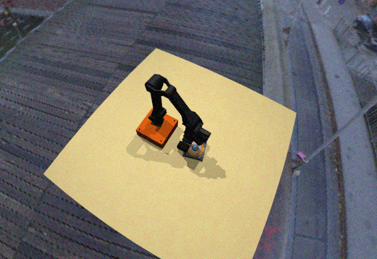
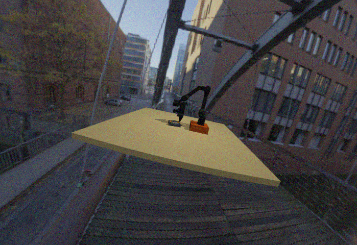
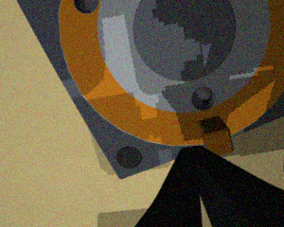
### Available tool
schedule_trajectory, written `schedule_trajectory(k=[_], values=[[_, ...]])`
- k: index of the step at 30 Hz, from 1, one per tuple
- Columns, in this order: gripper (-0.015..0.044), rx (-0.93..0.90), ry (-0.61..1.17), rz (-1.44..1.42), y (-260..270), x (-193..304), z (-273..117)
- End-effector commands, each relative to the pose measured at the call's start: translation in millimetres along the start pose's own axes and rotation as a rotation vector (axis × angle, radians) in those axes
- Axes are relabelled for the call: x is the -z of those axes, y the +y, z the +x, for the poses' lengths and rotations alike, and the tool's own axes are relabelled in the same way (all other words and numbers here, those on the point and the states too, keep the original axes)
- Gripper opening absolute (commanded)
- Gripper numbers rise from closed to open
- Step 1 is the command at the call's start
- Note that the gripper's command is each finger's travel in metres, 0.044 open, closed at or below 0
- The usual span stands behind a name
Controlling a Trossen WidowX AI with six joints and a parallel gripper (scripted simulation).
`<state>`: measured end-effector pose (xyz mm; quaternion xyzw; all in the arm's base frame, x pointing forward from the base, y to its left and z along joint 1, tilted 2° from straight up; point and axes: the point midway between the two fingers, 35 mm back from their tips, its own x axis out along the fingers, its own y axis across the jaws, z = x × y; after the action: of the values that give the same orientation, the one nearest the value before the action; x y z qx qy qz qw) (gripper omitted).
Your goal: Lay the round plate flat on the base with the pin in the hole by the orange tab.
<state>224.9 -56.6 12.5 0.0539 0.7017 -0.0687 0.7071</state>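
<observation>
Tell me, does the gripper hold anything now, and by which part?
Nothing is held. The gripper is shut and empty, its tips at the plate's orange tab.

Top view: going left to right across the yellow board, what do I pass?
Bare yellow board → orange robot mount → shut hand → round plate on its grey base → bare board again.

The round orange plate (image 3: pixel 117 104) sits on the grey base (image 3: pixel 100 129), filling the upper frame. Its tab (image 3: pixel 208 129) points down, beside a small hole (image 3: pixel 202 96).
</observation>
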Motion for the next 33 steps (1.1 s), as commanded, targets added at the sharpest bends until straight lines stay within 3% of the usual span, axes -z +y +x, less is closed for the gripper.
schedule_trajectory(k=[1,7,15,33], values=[[0.0,0.006,0.0,0.0,-4,0,0],[0.0,0.006,0.0,0.0,-6,0,-2],[0.0,0.006,0.0,0.0,-4,3,-42],[0.0,0.001,-0.002,-0.002,-4,2,-35]])
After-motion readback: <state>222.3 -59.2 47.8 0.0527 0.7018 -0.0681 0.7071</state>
